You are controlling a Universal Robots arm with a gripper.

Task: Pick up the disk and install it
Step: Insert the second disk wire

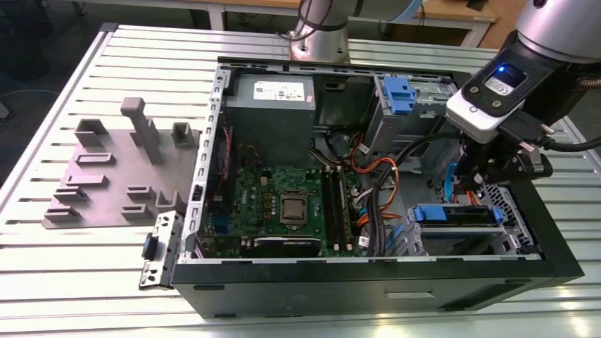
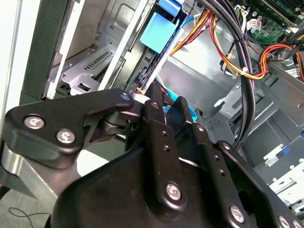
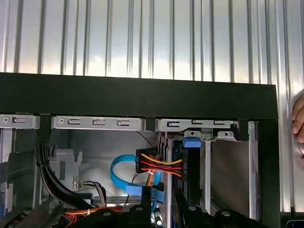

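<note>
Desk: ribbed silver metal with long parallel slats; fills most of the exterior view.
Computer case: black sheet-metal box lying open in the centre and right of the exterior view, with bare grey steel inside.
Disk: lower right of the exterior view, inside the case in the steel bay by the case's right wall. It is a slim rectangular slab with a dark body and a glossy blue plastic frame along its upper edge. It appears to stand on edge. Its long axis runs across the frame, roughly parallel to the case's near wall.
End effector: black jointed metal links with silver screw heads, seen close up in the second wrist view. It hangs from the arm at the upper right of the exterior view, reaches down into the case, and sits just above the right end of the disk. It is partly open.
Circuit board: flat, green and densely studded, at centre frame on the case floor.
Grey box: matt metal with a white sticker, at upper centre inside the case.
Blue latch: moulded plastic on a grey metal cage, at the upper right of the case and well apart from the disk.
Wires: orange, red and yellow strands looping between the circuit board and the bay.
Blue cable: a flat ribbon curled in a loop, beside a black plug with red and yellow leads.
Grey tray: a matt moulded plate with upright blocks, on the desk at centre left.
Hand: a person's fingertips resting on the desk slats beyond the case wall.
</note>
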